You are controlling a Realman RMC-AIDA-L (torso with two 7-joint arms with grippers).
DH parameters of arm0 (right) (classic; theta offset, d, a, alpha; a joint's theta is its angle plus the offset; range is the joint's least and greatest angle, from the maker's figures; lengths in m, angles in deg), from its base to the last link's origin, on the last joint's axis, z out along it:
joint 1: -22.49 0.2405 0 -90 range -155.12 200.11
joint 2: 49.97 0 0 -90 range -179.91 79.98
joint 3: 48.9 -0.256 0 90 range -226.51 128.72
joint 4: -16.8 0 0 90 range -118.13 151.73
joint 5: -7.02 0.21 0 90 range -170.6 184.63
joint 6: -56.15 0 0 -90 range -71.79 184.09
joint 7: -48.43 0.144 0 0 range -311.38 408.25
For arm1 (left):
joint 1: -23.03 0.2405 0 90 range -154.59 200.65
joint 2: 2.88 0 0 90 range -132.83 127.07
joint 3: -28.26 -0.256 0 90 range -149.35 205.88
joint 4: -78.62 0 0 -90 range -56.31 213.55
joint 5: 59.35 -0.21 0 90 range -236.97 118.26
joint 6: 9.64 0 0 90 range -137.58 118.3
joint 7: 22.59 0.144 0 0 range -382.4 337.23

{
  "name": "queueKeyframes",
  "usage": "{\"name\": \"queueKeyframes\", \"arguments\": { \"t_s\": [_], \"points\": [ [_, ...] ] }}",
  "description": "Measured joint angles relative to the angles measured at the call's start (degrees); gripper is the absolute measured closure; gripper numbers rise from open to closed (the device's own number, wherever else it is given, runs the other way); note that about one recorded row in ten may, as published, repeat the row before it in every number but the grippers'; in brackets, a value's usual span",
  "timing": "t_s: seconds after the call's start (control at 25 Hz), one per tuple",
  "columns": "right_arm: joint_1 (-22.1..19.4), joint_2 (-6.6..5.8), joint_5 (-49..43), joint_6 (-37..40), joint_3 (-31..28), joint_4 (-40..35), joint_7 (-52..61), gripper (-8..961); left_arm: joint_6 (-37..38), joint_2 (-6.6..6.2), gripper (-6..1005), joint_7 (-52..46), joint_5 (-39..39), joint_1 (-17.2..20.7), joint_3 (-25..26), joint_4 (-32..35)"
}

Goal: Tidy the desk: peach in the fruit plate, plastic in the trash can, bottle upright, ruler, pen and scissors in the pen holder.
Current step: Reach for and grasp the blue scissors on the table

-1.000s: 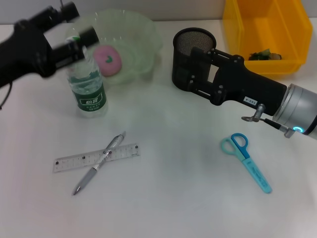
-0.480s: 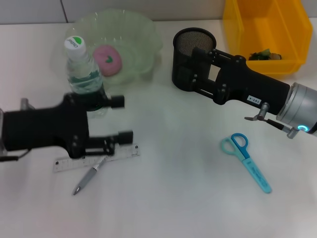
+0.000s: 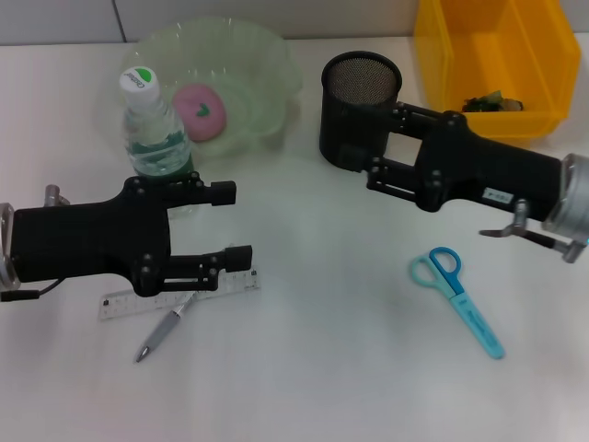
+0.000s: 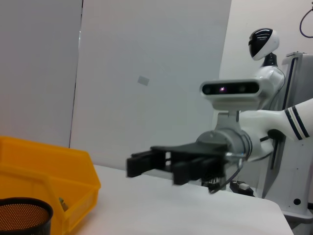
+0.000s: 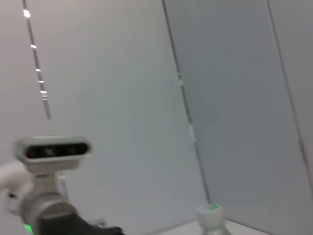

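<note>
so your left gripper [image 3: 232,223] is held high over the left side of the table [image 3: 331,368], fingers spread wide apart and holding nothing, one finger up in front of the bottle [image 3: 155,136] and the other high over the far end of the ruler [image 3: 175,295]. the bottle's standing upright with its cap on, just near of the fruit plate [image 3: 267,69], and the peach [image 3: 201,110] is inside that plate. the ruler lies flat under the gripper, with the pen [image 3: 166,330] crossing it at an angle and poking out toward the near side. your right gripper [image 3: 354,152] is over on the far right, its tip up in the air near the black mesh pen holder [image 3: 359,83]; you can't tell from here how its fingers stand. the scissors [image 3: 457,297] are flat on the table near of that arm, well apart from everything else. the yellow trash can [image 3: 442,55] sits in the far right corner with something dark and crumpled inside, can't tell what it is.
</note>
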Motion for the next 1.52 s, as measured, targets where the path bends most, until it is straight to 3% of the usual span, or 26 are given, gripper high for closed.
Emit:
{"name": "queueKeyframes", "arguments": {
  "t_s": [0.32, 0.68, 0.84, 1.08, 1.52],
  "points": [
    [-0.8, -0.82, -11.9, 6.1, -6.5, -10.1, 13.1, 335, -0.3, 0.00, 219, 0.0, -0.2, 0.0, 0.0, -0.2],
    [0.8, -0.91, -40.6, 9.0, -10.2, -38.7, 53.8, 335, -0.9, 0.00, 220, 0.0, -0.2, 0.3, 0.0, -0.4],
    [3.8, -0.95, -50.4, 14.2, -10.2, -45.2, 66.3, 335, -1.3, 0.05, 221, 0.0, -0.3, 0.4, 0.0, -0.5],
    [8.9, -0.18, -64.7, 22.5, -9.6, -48.2, 78.3, 335, -1.5, 0.08, 222, 0.0, -0.3, 0.5, 0.0, -0.7],
    [11.5, 0.27, -79.3, 27.7, -8.2, -49.1, 88.3, 336, -1.5, 0.20, 223, 0.0, -0.3, 0.5, 0.0, -0.7]
  ]
}}
